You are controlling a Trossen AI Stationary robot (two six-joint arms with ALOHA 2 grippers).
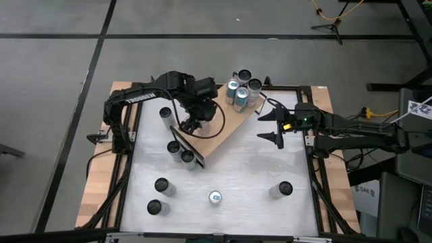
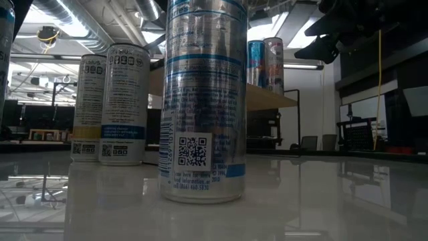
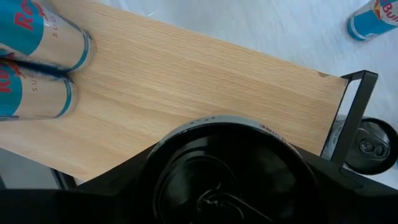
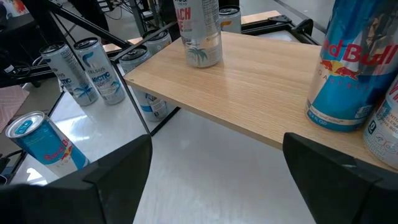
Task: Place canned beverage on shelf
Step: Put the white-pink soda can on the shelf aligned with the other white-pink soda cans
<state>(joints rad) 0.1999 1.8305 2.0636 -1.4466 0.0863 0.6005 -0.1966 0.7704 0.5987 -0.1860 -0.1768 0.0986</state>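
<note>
Light-brown wooden shelf (image 1: 217,125) with black metal frame ends stands on the white table (image 1: 236,169), carrying blue-and-silver Red Bull cans (image 4: 351,74). The left gripper (image 1: 191,125) holds a silver can (image 4: 202,31) lettered "ACH" upright there, jaws clamped. The right gripper (image 1: 275,127) hovers beside, jaws apart.

**White table, wooden shelf**

A glossy white tabletop (image 1: 236,172) carries a long light-brown wooden shelf with black metal ends (image 1: 229,125), set diagonally, and scattered aluminium cans (image 1: 161,185). Blue-and-silver cans (image 1: 241,88) cluster at the shelf's far end.
</note>
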